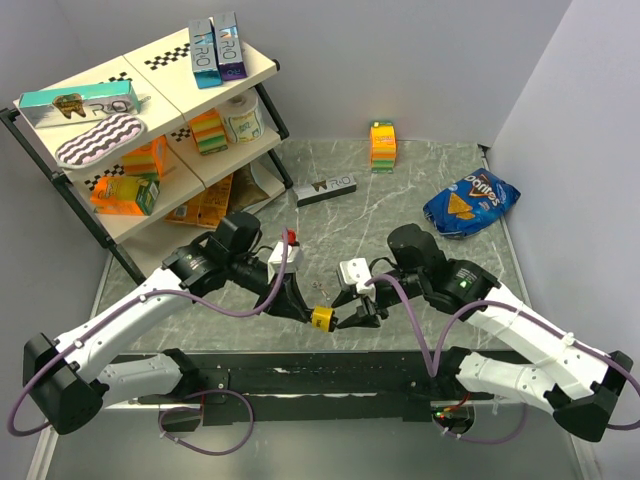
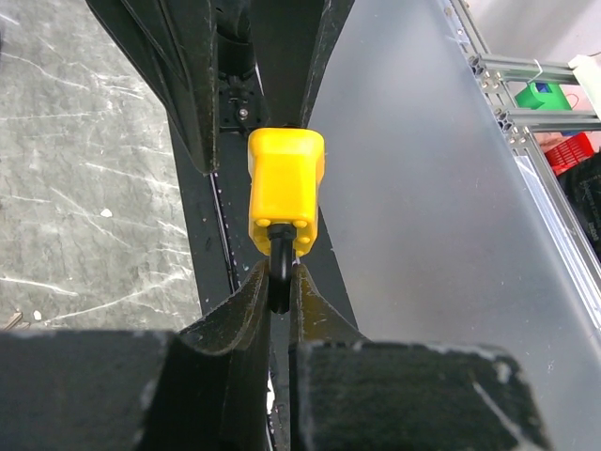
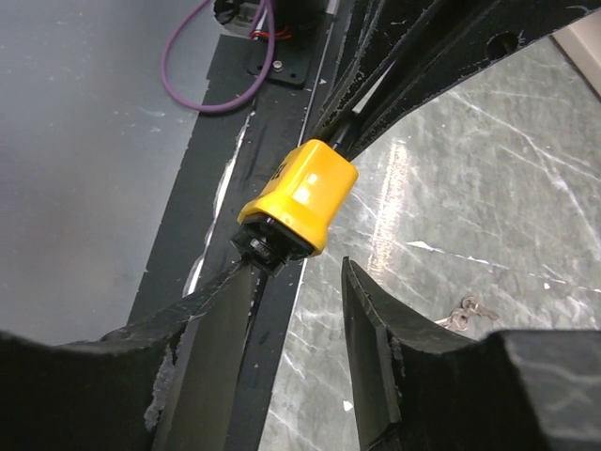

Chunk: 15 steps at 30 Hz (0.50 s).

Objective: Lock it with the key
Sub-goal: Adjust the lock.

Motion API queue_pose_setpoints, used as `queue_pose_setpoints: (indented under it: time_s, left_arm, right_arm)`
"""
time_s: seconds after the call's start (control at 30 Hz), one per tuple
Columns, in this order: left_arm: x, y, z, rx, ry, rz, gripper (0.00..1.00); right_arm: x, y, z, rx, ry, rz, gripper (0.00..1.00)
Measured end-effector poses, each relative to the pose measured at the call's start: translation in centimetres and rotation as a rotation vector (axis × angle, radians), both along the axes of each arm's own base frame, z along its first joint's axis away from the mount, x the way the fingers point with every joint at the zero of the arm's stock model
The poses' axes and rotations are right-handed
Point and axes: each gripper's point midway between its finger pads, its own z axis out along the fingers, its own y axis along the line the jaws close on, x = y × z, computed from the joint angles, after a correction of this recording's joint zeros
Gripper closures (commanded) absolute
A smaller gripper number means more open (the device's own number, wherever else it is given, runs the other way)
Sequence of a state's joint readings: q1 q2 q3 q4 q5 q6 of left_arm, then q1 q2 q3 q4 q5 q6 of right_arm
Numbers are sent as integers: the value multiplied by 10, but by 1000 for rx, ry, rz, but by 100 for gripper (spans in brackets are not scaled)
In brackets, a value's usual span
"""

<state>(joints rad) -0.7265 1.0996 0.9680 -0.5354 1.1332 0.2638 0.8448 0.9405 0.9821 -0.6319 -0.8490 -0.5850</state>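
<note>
The lock (image 1: 322, 319) has a yellow body and a dark shackle and hangs above the table's near edge. My left gripper (image 1: 305, 312) is shut on its shackle; in the left wrist view the lock (image 2: 285, 188) sticks out past the closed left gripper (image 2: 280, 272). My right gripper (image 1: 355, 318) is open right beside the lock's dark bottom end. In the right wrist view the lock (image 3: 300, 193) sits just beyond the right gripper (image 3: 299, 268), with one finger (image 3: 225, 301) touching its bottom. The key (image 3: 462, 312) lies loose on the table (image 1: 318, 285), in neither gripper.
A shelf rack (image 1: 60, 170) with boxes and sponges stands at the back left. A black box (image 1: 327, 187), an orange box (image 1: 382, 145) and a blue chip bag (image 1: 470, 200) lie farther back. A black rail (image 1: 330, 375) runs along the near edge.
</note>
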Motion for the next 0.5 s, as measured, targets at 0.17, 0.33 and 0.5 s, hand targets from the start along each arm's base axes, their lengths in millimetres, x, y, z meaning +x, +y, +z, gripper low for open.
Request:
queue_pose_setpoints:
  time_s: [0.17, 0.33, 0.5]
  left_arm:
    - [-1, -1, -2, 8, 2, -4, 99]
    - [-6, -2, -6, 16, -9, -27, 99]
    - [-12, -3, -10, 23, -31, -52, 99]
  right_arm:
    - [-2, 0, -3, -10, 22, 9, 53]
    - [-7, 0, -7, -27, 54, 24, 56]
    - [-11, 0, -12, -43, 75, 41, 59]
